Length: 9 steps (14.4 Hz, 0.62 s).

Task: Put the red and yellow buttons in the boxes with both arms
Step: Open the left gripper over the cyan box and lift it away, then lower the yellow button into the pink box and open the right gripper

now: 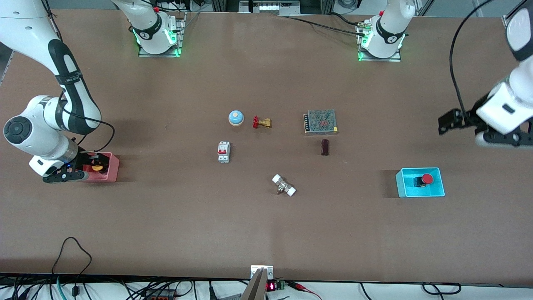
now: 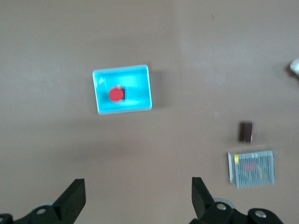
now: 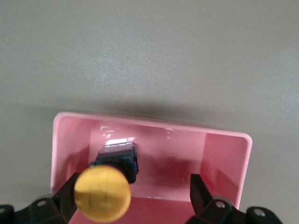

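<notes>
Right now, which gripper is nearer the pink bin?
Right. The right gripper sits open over the pink bin, where the yellow button lies. The left gripper hangs open toward the left arm's end of the table, by the cyan bin.

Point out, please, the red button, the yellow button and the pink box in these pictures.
red button (image 1: 427, 179), front view, on its round red cap.
yellow button (image 3: 102, 193), right wrist view, on its yellow cap.
pink box (image 3: 224, 158), right wrist view, on its bare inner wall.
</notes>
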{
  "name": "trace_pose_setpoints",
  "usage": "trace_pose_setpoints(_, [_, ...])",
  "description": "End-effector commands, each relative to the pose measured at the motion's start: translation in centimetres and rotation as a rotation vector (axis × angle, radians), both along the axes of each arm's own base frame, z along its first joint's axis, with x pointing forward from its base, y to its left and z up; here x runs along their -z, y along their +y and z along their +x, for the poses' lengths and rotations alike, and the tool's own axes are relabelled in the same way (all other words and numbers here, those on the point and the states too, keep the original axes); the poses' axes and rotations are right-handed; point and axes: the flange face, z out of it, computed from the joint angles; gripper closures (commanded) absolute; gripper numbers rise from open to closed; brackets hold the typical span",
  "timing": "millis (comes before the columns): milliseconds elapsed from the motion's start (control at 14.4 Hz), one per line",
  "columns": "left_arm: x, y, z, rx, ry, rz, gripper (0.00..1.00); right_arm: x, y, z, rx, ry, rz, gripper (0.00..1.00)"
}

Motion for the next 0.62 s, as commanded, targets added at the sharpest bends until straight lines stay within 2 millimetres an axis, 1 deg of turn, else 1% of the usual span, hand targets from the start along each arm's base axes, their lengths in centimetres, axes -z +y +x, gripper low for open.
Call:
trace_pose_setpoints(0, [-0.1,-0.8,-1.5,0.041,0.026,0.012,0.0,-0.1,-0.4,0.1,-0.005,-0.012,0.007,0.0])
trace_pose_setpoints(139, [-0.2,-1.0,-0.9,0.045,-0.001,0.012,0.0,-1.3,-0.4,0.2,-0.016,-0.024,0.005,0.0])
trace_pose_setpoints(347, [-0.9,-1.4,-0.3,0.053,-0.025,0.011,0.0,-3.9,-0.3,0.0,-0.012,-0.008,0.006,0.0])
trace_pose_setpoints(486, [-0.9,-1.4,-0.2,0.051,-0.029,0.009,0.0,-6.0,-0.3,-0.3,-0.003,0.002,0.007,0.0])
trace_pose_setpoints(556, [-0.6,-1.4,-0.1,0.051,-0.025,0.009,0.0,-6.5,-0.2,-0.4,0.0,0.011,0.011,0.0])
